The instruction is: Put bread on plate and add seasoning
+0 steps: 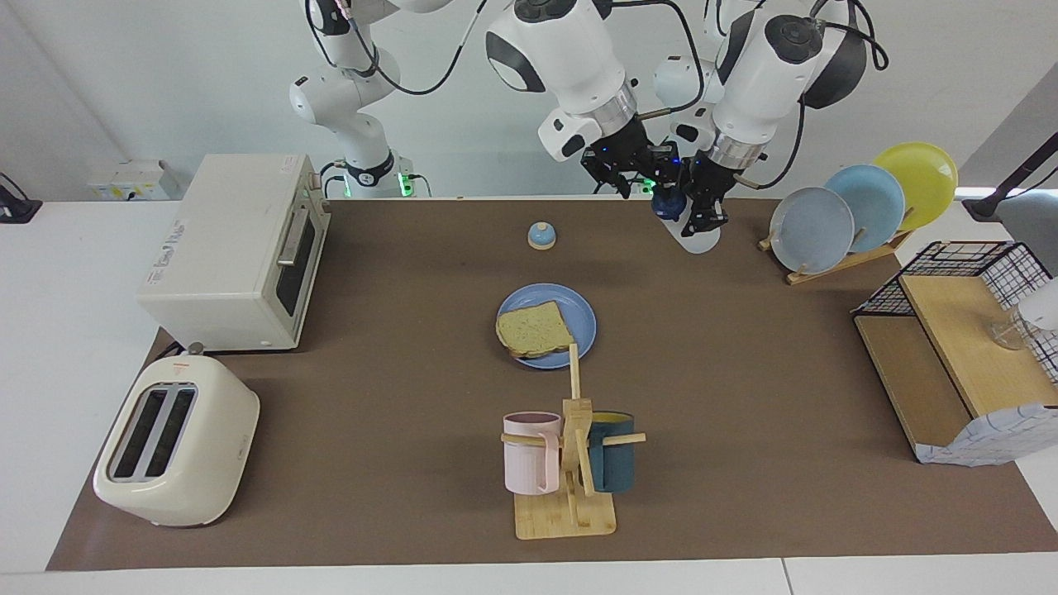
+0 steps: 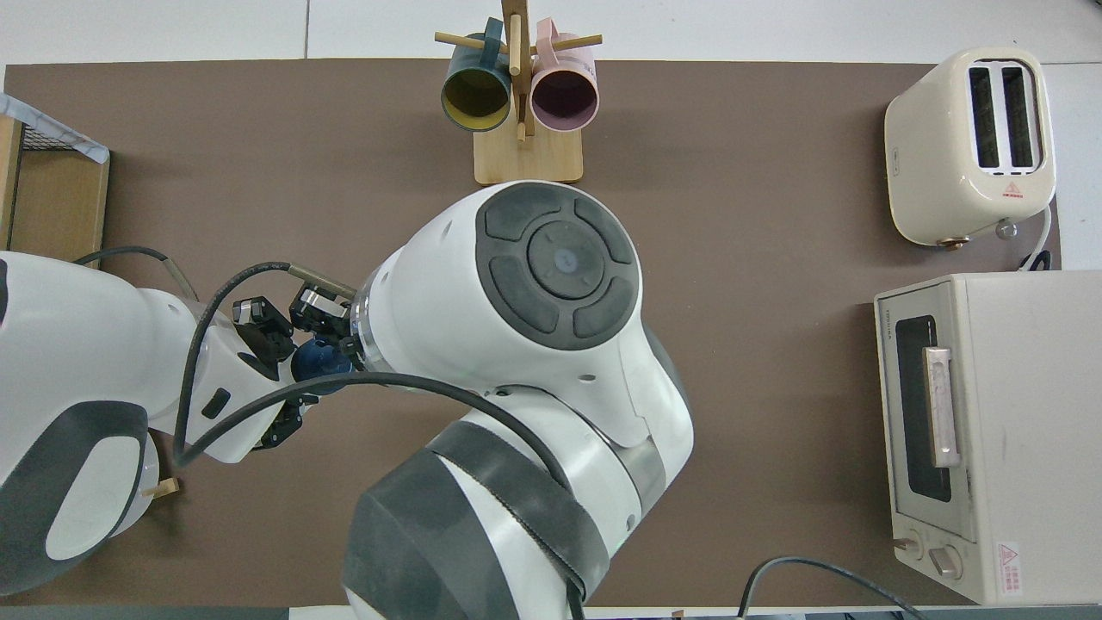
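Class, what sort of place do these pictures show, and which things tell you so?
Probably a robot lab's mock kitchen: a cream two-slot toaster, a white toaster oven and a wooden mug tree sit on a brown mat.

Four plates; two mugs; one bread slice; one toaster

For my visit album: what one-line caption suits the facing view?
Left gripper holds the navy-capped white plastic seasoning bottle; right gripper reaches its cap; square tan bread slice rests on round blue plate.
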Robot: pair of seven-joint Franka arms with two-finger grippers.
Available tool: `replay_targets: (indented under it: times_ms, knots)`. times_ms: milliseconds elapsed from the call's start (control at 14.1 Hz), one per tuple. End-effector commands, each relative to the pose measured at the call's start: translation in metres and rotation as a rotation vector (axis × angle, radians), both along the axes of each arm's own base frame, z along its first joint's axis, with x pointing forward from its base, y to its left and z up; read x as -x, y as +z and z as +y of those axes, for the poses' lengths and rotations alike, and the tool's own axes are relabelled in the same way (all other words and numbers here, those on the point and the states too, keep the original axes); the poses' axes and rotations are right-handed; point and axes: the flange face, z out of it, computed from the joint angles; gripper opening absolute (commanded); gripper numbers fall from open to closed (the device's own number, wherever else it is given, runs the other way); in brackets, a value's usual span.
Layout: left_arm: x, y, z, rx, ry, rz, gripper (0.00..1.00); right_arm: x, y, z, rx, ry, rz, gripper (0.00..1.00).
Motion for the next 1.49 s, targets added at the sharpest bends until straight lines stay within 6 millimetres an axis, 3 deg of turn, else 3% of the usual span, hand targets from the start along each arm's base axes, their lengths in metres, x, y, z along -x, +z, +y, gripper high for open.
replay_targets:
  times_ms: [0, 354, 566, 778, 920, 1202, 1273, 1415]
  knots:
    - [0.009, 0.002, 0.002, 0.016, -0.003, -0.020, 0.00, -0.002, 0.004, 0.002, 0.009, -0.015, 0.010, 0.55]
    - [0.009, 0.001, 0.001, 0.015, -0.004, -0.018, 0.00, 0.000, 0.005, 0.003, 0.006, -0.027, 0.024, 0.50]
    - [0.010, 0.002, 0.002, 0.014, -0.005, -0.019, 0.00, 0.000, 0.006, 0.004, 0.004, -0.040, 0.017, 0.38]
    - [0.010, 0.001, 0.001, 0.013, -0.007, -0.018, 0.00, 0.000, 0.006, 0.004, 0.004, -0.040, 0.017, 0.38]
    - [0.011, 0.001, 0.000, 0.012, -0.008, -0.018, 0.00, 0.000, 0.006, 0.003, 0.006, -0.042, 0.016, 0.24]
    - [0.012, 0.001, -0.001, -0.004, 0.003, -0.023, 0.00, 0.008, 0.008, 0.015, -0.012, -0.033, -0.003, 0.13]
    - [0.013, 0.000, -0.004, -0.008, -0.003, -0.022, 0.00, 0.008, 0.007, 0.014, -0.009, -0.032, 0.000, 0.02]
    - [0.016, 0.000, -0.004, -0.008, -0.007, -0.024, 0.00, 0.005, 0.008, 0.011, -0.020, -0.040, 0.008, 0.00]
